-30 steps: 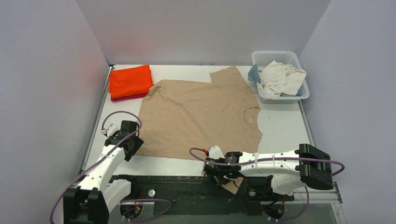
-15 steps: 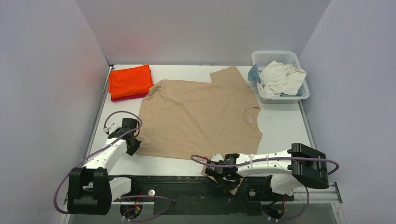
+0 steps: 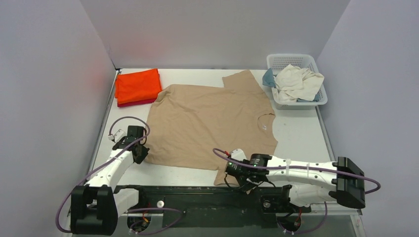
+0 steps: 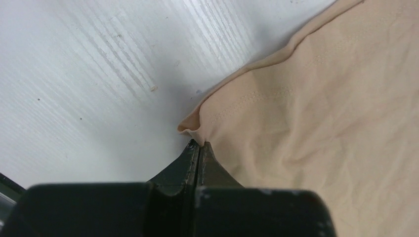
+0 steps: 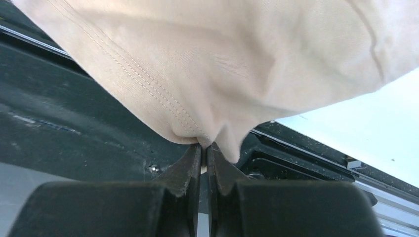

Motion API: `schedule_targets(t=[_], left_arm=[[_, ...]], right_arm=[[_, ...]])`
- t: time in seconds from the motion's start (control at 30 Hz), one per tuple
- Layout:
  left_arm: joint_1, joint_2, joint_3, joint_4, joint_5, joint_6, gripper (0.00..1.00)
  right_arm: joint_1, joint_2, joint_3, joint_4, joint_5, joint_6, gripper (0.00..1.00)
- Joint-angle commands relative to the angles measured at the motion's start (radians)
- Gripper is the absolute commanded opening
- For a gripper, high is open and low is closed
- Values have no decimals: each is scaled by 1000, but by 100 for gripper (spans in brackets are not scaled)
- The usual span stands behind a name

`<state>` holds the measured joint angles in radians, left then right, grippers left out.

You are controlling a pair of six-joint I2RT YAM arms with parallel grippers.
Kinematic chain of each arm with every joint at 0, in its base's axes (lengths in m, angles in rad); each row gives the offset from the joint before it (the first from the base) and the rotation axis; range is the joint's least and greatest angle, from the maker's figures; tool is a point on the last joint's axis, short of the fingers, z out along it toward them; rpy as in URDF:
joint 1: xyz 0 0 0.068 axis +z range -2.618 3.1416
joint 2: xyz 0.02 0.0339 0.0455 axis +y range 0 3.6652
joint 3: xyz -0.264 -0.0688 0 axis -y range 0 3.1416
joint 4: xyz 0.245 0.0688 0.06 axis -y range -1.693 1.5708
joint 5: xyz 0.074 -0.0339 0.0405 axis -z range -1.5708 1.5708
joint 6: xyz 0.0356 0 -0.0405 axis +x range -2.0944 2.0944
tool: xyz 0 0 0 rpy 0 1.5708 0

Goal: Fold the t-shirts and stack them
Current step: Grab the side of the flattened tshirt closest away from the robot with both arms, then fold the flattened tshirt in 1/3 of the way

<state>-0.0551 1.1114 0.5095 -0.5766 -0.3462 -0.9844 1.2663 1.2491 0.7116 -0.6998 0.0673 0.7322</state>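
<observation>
Fingers closed tight on both arms, cloth in each pair. Left fingers [image 4: 198, 146] pinched on the near-left hem corner of the tan tee [image 3: 212, 123], low against the white surface [image 3: 296, 133], the corner puckered into a small fold at the tips. Right fingers [image 5: 203, 148] clamped on the near-right corner, probably a sleeve hem though hard to tell from above, raised off the surface and hanging over the dark base rail [image 3: 197, 197]. Rest of the tan tee spread flat across the middle, collar toward the right. Orange tee [image 3: 137, 85] folded at the far-left corner, stacked on a dark red tee [image 3: 136, 103] showing along its near edge. Basket [image 3: 301, 103] at the far right, cream-white tee [image 3: 296, 81] crumpled inside, blue tee [image 3: 268, 76] peeking out at its left side.
</observation>
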Motion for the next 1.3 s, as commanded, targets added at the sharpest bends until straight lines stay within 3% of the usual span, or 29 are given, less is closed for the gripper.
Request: schedule_targets(t=[0.0, 0.13, 0.3, 0.47, 0.6, 0.9, 1.27], left_arm=[[3, -104, -1, -83, -4, -44, 0], [2, -205, -20, -250, -31, -111, 0], [-51, -313, -66, -348, -35, -249, 0], [-174, -367, -41, -507, -89, -421, 0], [-205, -397, -17, -501, -116, -449, 0], [-205, -283, 81, -347, -128, -372, 0], [-168, -105, 197, -227, -158, -320, 0]], right_arm=[[-37, -86, 47, -179, 28, -27, 0], [-20, -127, 16, -224, -69, -31, 0], [32, -185, 1, -255, -160, -5, 0], [69, -191, 0, -278, -226, 7, 0], [71, -189, 33, -300, -182, -8, 0], [-192, -151, 224, -376, 96, -145, 0], [-445, -13, 436, -343, 265, -294, 0]])
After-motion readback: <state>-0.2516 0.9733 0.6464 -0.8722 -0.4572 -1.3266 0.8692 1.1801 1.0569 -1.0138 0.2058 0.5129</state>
